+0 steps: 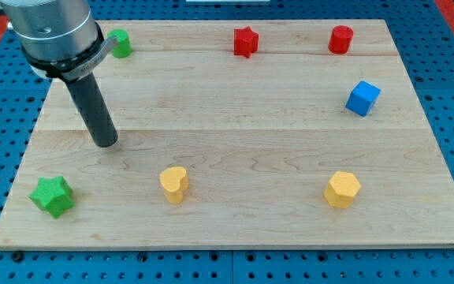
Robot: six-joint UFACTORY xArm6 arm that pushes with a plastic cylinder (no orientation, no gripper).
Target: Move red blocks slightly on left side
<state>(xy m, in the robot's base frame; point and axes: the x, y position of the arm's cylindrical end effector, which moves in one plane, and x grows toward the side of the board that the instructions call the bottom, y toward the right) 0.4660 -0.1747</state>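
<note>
A red star block [245, 42] sits near the top edge of the wooden board [243, 118], about mid-width. A red cylinder block [340, 39] sits near the top edge further right. My dark rod comes down from the view's top left; my tip [106, 143] rests on the board at the left, far from both red blocks, below and to their left. Nothing touches the tip.
A green block [120, 43] sits at the top left, partly behind the arm. A green star block [53, 196] lies at the bottom left. A yellow heart block [174, 184] and a yellow hexagon block [342, 189] lie near the bottom. A blue cube [362, 98] sits at the right.
</note>
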